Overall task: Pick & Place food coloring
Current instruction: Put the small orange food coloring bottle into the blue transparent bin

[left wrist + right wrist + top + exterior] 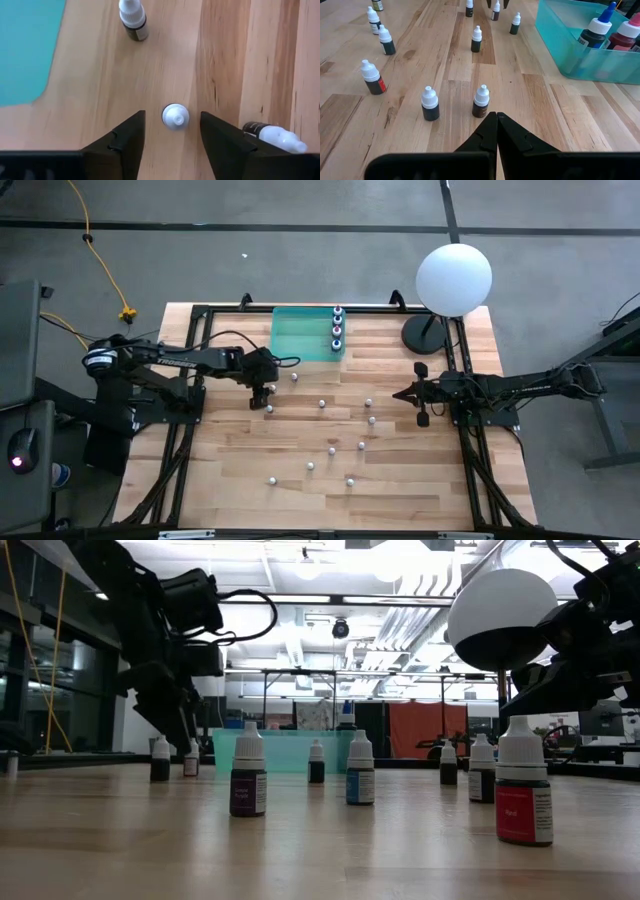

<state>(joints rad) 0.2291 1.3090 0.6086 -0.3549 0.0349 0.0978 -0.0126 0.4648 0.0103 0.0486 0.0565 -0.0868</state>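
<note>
Left gripper [172, 145] lowered near table's back-left, fingers parted. Right gripper [496, 131] waits at right, fingers together.

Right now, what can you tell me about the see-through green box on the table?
The green box is a shallow rectangular bin that looks like clear teal plastic, with rounded corners and low walls. It sits flat at the far edge of the wooden table, a little left of the middle, near the white globe lamp. A row of larger bottles with blue and pink caps stands upright inside along its right wall. Most of the inside looks bare. Neither gripper touches it, and the little bottles stand outside it.
</note>
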